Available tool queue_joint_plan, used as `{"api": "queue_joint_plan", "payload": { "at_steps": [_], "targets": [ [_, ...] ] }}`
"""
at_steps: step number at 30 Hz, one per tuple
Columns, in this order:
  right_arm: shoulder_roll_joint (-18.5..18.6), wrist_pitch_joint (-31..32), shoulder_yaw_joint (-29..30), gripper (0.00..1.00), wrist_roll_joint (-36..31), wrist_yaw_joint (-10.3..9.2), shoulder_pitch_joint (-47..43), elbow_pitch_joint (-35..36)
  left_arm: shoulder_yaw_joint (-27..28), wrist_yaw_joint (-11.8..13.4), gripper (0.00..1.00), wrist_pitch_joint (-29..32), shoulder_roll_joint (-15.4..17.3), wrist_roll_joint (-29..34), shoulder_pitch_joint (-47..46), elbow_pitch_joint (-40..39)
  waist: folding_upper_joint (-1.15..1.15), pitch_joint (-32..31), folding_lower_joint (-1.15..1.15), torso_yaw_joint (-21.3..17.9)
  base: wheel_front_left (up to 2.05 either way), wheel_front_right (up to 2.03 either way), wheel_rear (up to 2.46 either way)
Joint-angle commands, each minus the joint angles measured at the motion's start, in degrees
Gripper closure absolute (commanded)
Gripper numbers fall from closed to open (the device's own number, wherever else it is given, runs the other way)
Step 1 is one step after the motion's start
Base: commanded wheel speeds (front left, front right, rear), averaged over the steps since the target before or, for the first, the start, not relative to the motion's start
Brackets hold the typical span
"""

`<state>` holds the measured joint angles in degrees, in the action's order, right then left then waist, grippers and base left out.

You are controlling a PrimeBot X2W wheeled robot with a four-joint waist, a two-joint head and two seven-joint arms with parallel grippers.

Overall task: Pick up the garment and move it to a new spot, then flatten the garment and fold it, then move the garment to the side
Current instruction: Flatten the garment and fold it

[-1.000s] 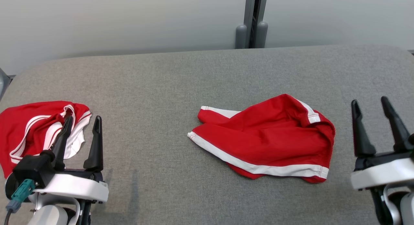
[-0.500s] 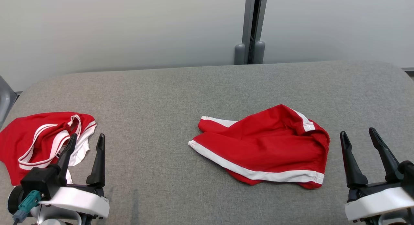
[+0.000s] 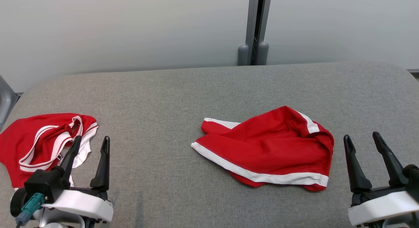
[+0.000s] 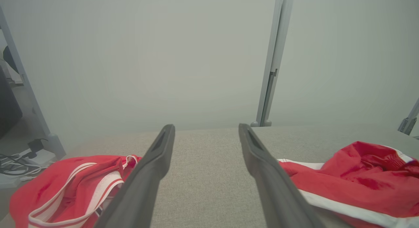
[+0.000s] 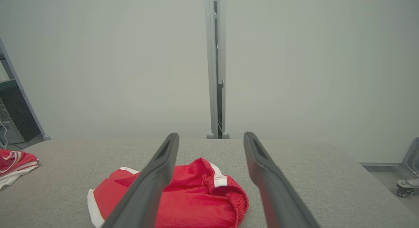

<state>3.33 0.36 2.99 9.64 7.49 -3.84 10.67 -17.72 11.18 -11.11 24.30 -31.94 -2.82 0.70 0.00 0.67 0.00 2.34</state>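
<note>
- Grey fabric table (image 3: 163, 90) before a pale wall (image 3: 131, 25) split by a grey post (image 3: 254, 21)
- Red shorts (image 3: 265, 152) lie crumpled mid-table; another red garment (image 3: 36, 142) lies at the left edge
- Left gripper (image 3: 91, 138) and right gripper (image 3: 361, 135) both spread

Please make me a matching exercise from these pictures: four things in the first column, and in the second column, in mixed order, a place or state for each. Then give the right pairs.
Column one
1. left gripper
2. crumpled red shorts
3. red striped garment
4. grey post

Column two
a. stands behind the far edge of the grey table
b. lies in the middle of the table, not held
c. open, holding nothing
d. lies at the table's left edge

Pairs: 1-c, 2-b, 3-d, 4-a
</note>
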Motion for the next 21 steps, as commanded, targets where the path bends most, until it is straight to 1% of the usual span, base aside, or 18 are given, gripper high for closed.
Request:
{"api": "queue_joint_plan", "payload": {
  "at_steps": [1,7,9,12,16,19,21],
  "targets": [
    [0.0,0.0,0.1,0.00,0.1,0.01,-0.4,0.3,0.1,0.4,0.00,0.2,0.4,0.1,0.1,-0.3,0.00,0.1,0.00,-0.1,0.00,0.00,0.00],
    [-0.2,-0.1,-0.2,0.00,0.1,0.01,0.2,0.2,-0.3,0.3,0.00,0.7,0.6,0.3,-0.8,-1.2,0.00,1.0,0.00,-0.5,0.00,0.00,0.00],
    [-0.2,-0.2,-0.4,0.00,0.2,0.01,0.7,0.2,-0.8,-0.3,0.00,1.0,0.9,0.6,-1.9,-1.5,0.00,1.7,0.00,-0.9,0.00,0.00,0.00],
    [-0.3,-0.4,-1.0,0.00,0.3,0.01,1.5,0.0,-2.2,-2.0,0.00,1.9,1.1,1.1,-4.7,-1.4,0.00,3.3,0.00,-1.6,0.00,0.00,0.00],
    [-0.3,-0.7,-1.8,0.00,0.1,0.01,2.9,-0.4,-4.7,-5.6,0.00,4.1,0.5,0.6,-9.8,1.0,0.00,5.6,0.00,-3.0,0.00,0.00,0.00],
    [-0.3,-1.3,-2.5,0.00,0.1,0.01,3.9,-0.8,-6.7,-9.4,0.00,6.4,-0.5,-1.2,-13.6,4.6,0.00,7.7,0.00,-4.5,0.00,0.00,0.00],
    [-0.3,-1.7,-3.0,0.00,0.2,0.01,4.6,-1.2,-8.2,-12.0,0.00,8.6,-1.1,-2.5,-15.8,8.4,0.00,9.2,0.00,-5.7,0.00,0.00,0.00]
  ]
}}
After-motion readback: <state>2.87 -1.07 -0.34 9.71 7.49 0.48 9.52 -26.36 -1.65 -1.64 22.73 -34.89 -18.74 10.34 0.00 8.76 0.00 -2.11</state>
